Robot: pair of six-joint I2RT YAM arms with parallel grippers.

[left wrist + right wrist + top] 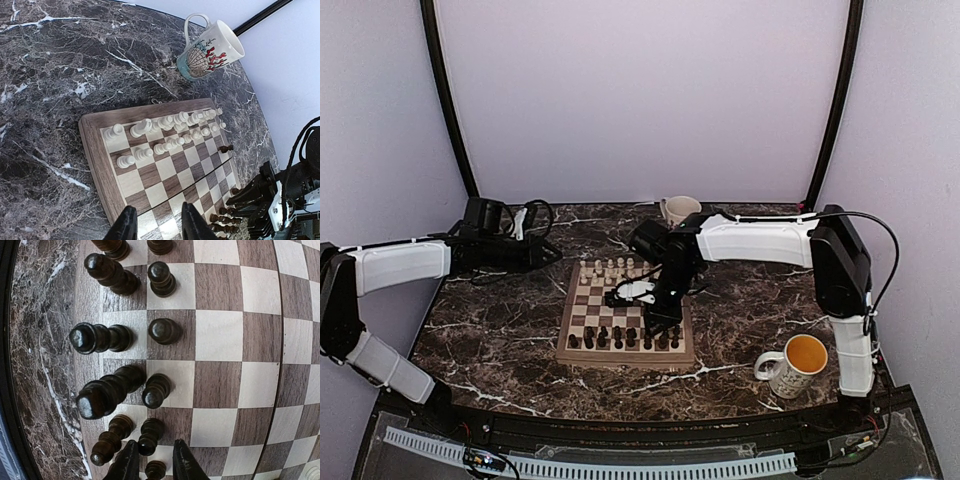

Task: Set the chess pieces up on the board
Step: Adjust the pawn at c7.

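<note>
Right claw (155, 442) astride cut-off dark pawn (156, 471), grip unclear | left claw (158, 206) spread

Looking like a robot lab cell: plain panels (640, 90) and black poles (450, 100) enclosing marble table (500, 340), cable duct (620, 467) running along front

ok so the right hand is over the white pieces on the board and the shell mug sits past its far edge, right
Not quite: the right wrist view shows the right hand over the dark pieces, not the white pieces. The rest holds: it is over the board, and the shell mug sits past its far edge.
</note>
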